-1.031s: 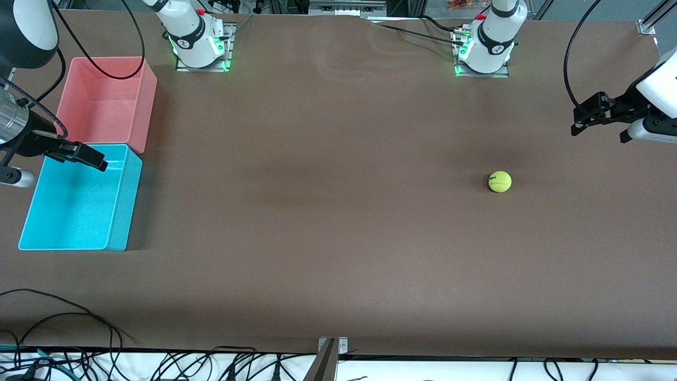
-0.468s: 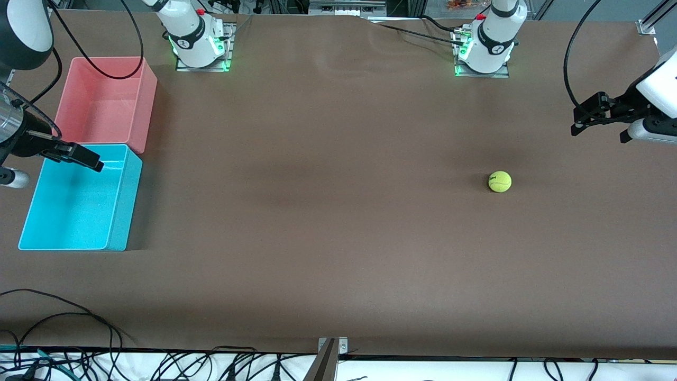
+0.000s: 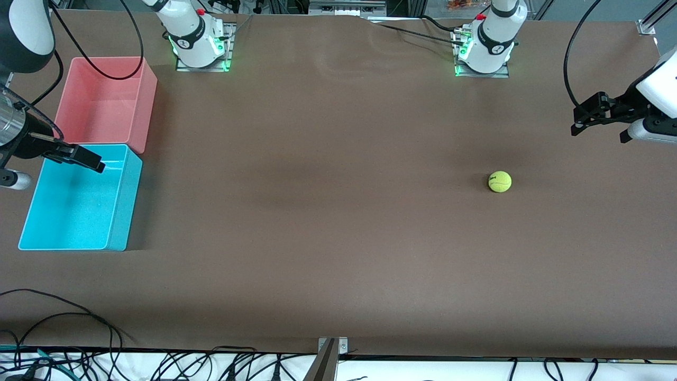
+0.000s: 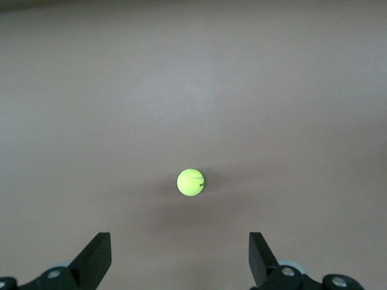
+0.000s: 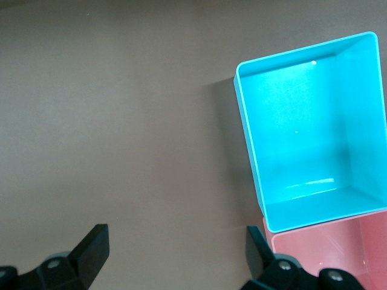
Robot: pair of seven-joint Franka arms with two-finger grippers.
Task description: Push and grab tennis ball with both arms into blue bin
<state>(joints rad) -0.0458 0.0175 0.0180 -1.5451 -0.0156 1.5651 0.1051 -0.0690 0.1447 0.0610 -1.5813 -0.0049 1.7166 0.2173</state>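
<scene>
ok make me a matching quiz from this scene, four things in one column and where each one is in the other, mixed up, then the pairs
Things:
1. tennis ball
2. blue bin
3. pink bin
4. right gripper

Places or states:
A. open, high over the bare table beside the bins
B. alone on the bare table toward the left arm's end
C. empty, at the right arm's end, nearer to the front camera than the other bin
D. empty, at the right arm's end, closer to the arm bases

Pairs: 1-B, 2-C, 3-D, 4-A
</scene>
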